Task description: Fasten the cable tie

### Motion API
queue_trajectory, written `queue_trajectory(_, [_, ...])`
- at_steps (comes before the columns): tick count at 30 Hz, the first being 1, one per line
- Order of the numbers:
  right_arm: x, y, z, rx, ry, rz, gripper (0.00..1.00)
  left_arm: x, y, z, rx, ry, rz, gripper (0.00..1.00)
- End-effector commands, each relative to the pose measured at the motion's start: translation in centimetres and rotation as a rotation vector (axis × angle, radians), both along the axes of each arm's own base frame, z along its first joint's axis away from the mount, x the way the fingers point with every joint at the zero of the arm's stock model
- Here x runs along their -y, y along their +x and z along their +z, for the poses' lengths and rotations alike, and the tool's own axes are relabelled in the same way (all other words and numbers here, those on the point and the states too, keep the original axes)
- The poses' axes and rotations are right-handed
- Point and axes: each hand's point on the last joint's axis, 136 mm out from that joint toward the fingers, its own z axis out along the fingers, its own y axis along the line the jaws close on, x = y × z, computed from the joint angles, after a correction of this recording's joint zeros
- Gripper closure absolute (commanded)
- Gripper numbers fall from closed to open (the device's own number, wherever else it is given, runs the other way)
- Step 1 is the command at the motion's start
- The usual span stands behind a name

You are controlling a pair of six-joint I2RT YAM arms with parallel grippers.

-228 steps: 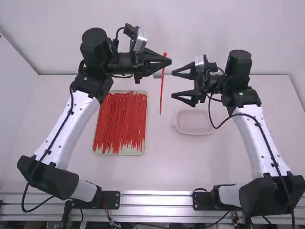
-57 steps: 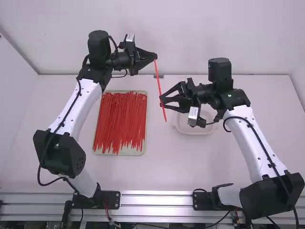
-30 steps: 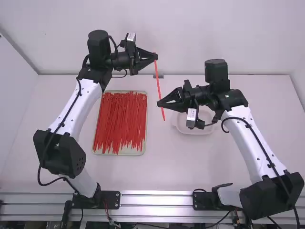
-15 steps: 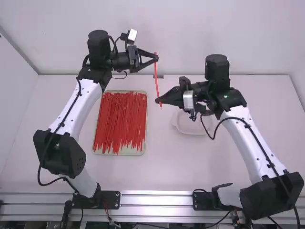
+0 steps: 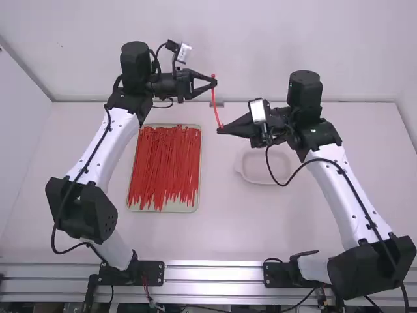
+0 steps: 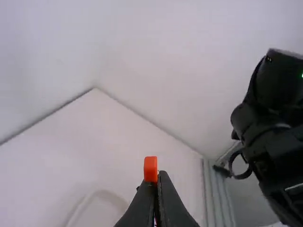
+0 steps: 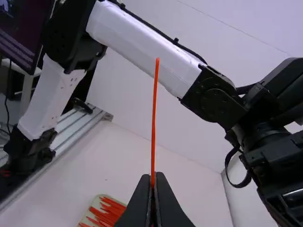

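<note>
We see bright, diffuse light in the high view, where the white table and the walls nearly wash together without hard glare. Shadows are faint and soft-edged beneath the arms and beside the clear container. In the right wrist view the red cable tie stands vivid against the pale wall, and the left arm's white link is shaded underneath.

1. The left arm had white links and black joints.
2. The right arm was likewise white and black, with a thin black cable looping beside it.
3. The left gripper and right gripper were black, each with 2 tapered fingers.
</note>
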Motion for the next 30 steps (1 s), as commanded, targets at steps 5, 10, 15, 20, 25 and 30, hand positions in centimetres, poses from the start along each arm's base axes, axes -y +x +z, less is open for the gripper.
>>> queue_trajectory(5, [-0.2, 0.1, 1.6, -0.186, -0.037, 0.012, 1.0, 0.5, -2.6, 1.8, 0.352, 0.019, -0.143, 0.99])
queue_trajectory(10, [-2.1, 2.1, 2.7, -0.43, -0.057, -0.121, 1.0, 0.6, -2.7, 1.8, 0.584, 0.05, -0.154, 0.98])
queue_trajectory(15, [-1.3, 3.7, 2.1, -0.555, -0.065, -0.203, 1.0, 0.1, -2.4, 2.2, 0.731, 0.067, -0.142, 0.98])
queue_trajectory(20, [0.1, 4.9, -0.1, -0.613, -0.074, -0.241, 1.0, 0.3, -2.7, 3.0, 0.795, 0.054, -0.155, 0.98])
queue_trajectory(25, [0.7, 5.5, -1.7, -0.695, -0.064, -0.254, 1.0, 0.4, -4.2, 3.5, 0.936, 0.027, -0.233, 0.98])
queue_trajectory(30, [0.5, 5.3, -2.7, -0.772, -0.055, -0.241, 1.0, 0.4, -5.3, 3.4, 1.084, 0.012, -0.287, 0.98])
